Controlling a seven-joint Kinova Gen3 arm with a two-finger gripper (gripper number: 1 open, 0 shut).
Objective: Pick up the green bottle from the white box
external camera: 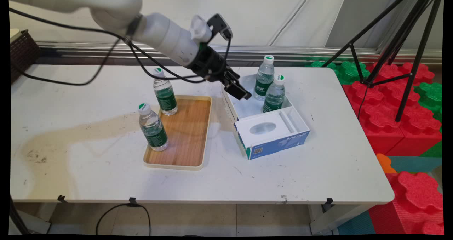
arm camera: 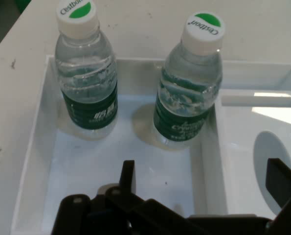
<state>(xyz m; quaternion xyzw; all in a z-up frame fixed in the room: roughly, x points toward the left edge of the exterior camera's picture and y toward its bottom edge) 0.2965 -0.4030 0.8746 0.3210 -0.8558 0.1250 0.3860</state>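
Where tool [arm camera: 204, 183] hovers (empty): bottles [arm camera: 188, 81] just beyond.

White table [external camera: 106, 169] bears wooden tray [external camera: 184, 133] and white box [external camera: 269, 126]

The black two-finger gripper [external camera: 240, 90], fingers apart, hangs over the left rim of the white open-topped cardboard box [external camera: 247, 109]. Two clear water bottles with green labels [arm camera: 86, 73] [arm camera: 190, 81] stand upright along the box's far wall, toward the frame's upper centre; bare box floor lies open between them and the gripper.
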